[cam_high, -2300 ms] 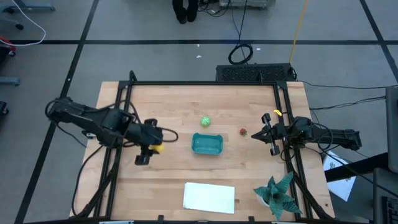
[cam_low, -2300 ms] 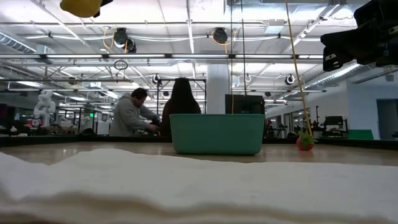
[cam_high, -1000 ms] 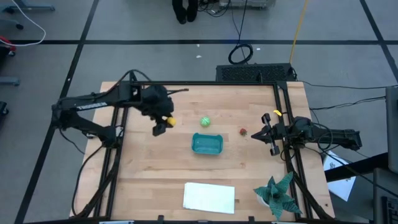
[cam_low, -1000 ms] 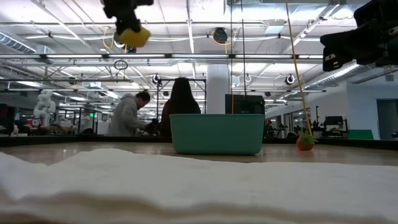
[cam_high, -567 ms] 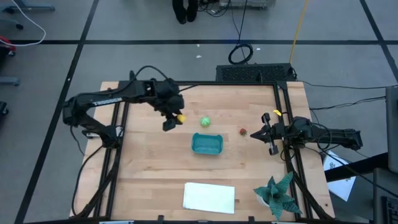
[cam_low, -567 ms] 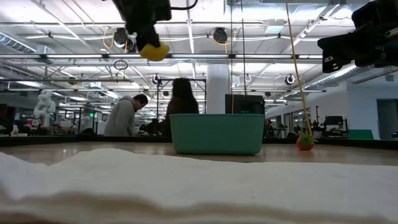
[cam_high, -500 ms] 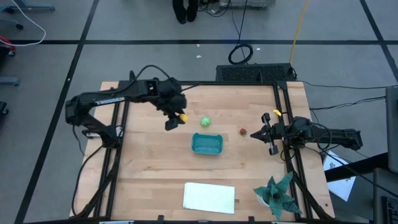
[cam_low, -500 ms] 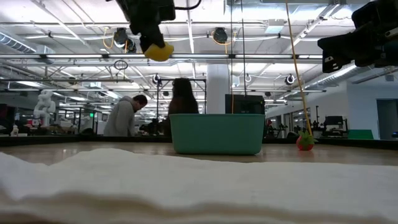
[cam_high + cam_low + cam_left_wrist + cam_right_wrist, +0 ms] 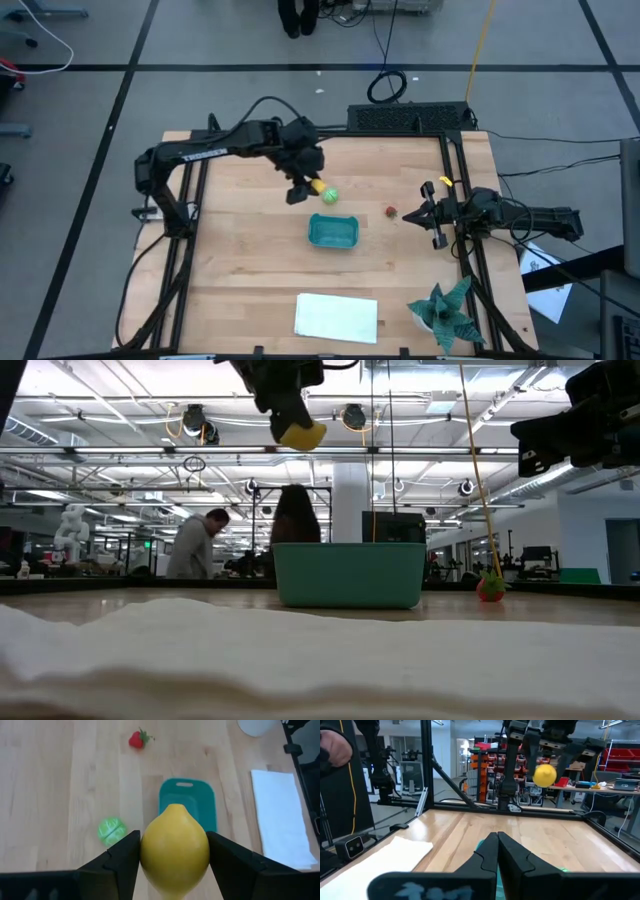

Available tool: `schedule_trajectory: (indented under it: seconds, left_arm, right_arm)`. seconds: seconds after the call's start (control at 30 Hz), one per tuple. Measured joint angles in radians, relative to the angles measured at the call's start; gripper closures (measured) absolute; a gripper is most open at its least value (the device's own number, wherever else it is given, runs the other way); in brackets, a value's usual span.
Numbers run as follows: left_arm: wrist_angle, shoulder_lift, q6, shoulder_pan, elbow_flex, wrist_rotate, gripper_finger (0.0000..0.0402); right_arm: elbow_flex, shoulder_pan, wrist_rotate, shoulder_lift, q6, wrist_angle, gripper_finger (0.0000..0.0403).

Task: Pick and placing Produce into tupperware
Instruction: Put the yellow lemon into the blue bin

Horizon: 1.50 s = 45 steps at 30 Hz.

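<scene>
Produce piece, the yellow lemon (image 9: 317,186), was held high by the left gripper (image 9: 308,188), near the tupperware (image 9: 333,231). Right gripper (image 9: 428,213) was squeezed shut, well apart from the tupperware.

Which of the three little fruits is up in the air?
The yellow lemon. The left end effector grips it above the table, while the green ball and the red strawberry both lie on the wood.

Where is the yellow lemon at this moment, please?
In the high view the lemon is held in the left hand, raised above the table, close beside the green ball and just behind the teal tub.
</scene>
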<state>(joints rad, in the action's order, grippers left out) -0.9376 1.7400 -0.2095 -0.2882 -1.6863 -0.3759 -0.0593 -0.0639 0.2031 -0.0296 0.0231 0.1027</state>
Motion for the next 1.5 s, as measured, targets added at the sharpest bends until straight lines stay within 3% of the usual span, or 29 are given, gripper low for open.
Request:
schedule_trajectory:
  seconds: [0.8, 1.5]
  left_arm:
    - [-0.066, 0.271, -0.077, 0.004, -0.312, -0.085, 0.019]
    - [-0.189, 0.327, -0.256, 0.049, -0.317, -0.109, 0.019]
  right_arm:
    - [0.0, 0.0, 0.002, -0.002, 0.008, 0.027, 0.0403]
    - [0.0, 0.0, 0.003, -0.002, 0.016, 0.038, 0.0403]
